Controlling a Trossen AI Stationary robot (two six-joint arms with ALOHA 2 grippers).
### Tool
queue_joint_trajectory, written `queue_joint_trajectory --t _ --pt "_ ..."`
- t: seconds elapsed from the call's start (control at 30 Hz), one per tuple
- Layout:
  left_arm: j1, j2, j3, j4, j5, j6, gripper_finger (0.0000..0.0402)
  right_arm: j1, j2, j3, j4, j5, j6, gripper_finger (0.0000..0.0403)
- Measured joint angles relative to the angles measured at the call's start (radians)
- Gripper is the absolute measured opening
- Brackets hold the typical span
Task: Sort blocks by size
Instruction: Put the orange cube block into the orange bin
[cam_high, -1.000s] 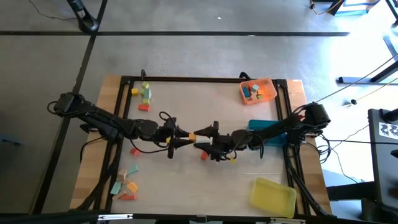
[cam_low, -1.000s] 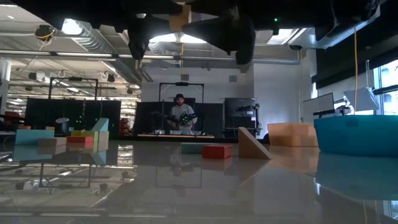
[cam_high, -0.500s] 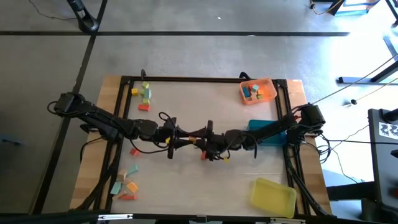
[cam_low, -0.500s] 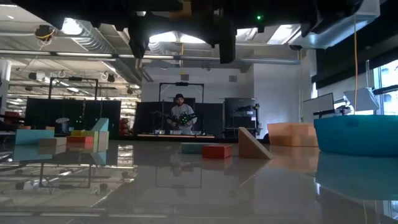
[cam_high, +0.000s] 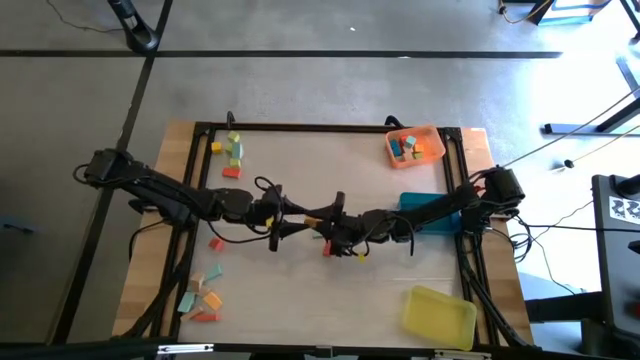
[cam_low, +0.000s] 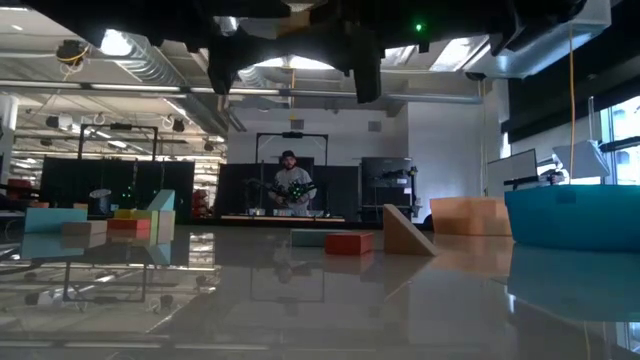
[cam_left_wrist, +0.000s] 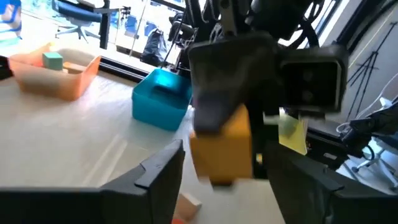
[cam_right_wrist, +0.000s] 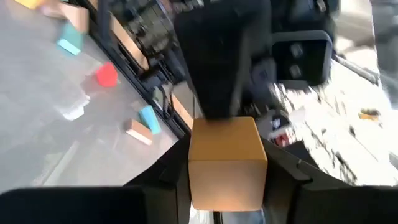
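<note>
Blocks lie scattered about, but the one that matters is the orange-yellow block (cam_high: 313, 220), up off the table right where the two claws meet nose to nose at mid-table. The right gripper (cam_right_wrist: 227, 158) has it: its own wrist view shows a dark finger (cam_right_wrist: 171, 171) pressed to each side of the cube, clamped tight. The left gripper (cam_left_wrist: 224, 158) faces it from the other side with its fingers (cam_left_wrist: 163, 169) spread wide, and there is clear daylight between them and the block, so it has no grip.

Just under the right claw, a small red block (cam_high: 327, 249) sits on the table (cam_high: 300, 170). Behind the right claw, beside its own arm, is the blue tray (cam_high: 424, 203). Past that, at the table's corner, the orange tray (cam_high: 432, 133) carries a few blocks. The yellow tray (cam_high: 438, 312) lies well off to the right claw's other flank.

On the left claw's side, a loose red block (cam_high: 215, 243) lies close beside that arm. One cluster of blocks (cam_high: 232, 150) sits well apart on one flank, and another cluster (cam_high: 203, 300) on the opposite flank.

In the low view a person (cam_low: 290, 190) stands far back in the room.
</note>
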Motion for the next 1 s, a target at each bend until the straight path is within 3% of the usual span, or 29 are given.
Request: queue_joint_trajectory --t 0.13,0.23,0.37,0.53,0.73,1.0 --pt "0.000 -0.124 0.000 -0.192 -0.014 0.026 0.0218 0.025 -0.056 0.000 -0.059 0.114 0.055 0.0132" --pt "-0.001 -0.214 0.000 -0.383 -0.088 0.018 0.0218 0.032 -0.127 0.000 -0.176 0.203 0.101 0.0132" --pt "-0.012 -0.291 0.000 -0.624 -0.213 -0.048 0.0219 0.014 -0.245 0.000 -0.408 0.322 0.213 0.0132" --pt "-0.024 -0.305 0.000 -0.800 -0.287 -0.154 0.0219 -0.073 -0.402 0.000 -0.762 0.413 0.425 0.0132" --pt "-0.021 -0.282 0.000 -0.840 -0.315 -0.197 0.0219 -0.307 -0.531 0.000 -1.134 0.389 0.717 0.0132" --pt "-0.021 -0.244 0.000 -0.840 -0.318 -0.197 0.0219 -0.685 -0.524 0.000 -1.343 0.127 0.918 0.0132"
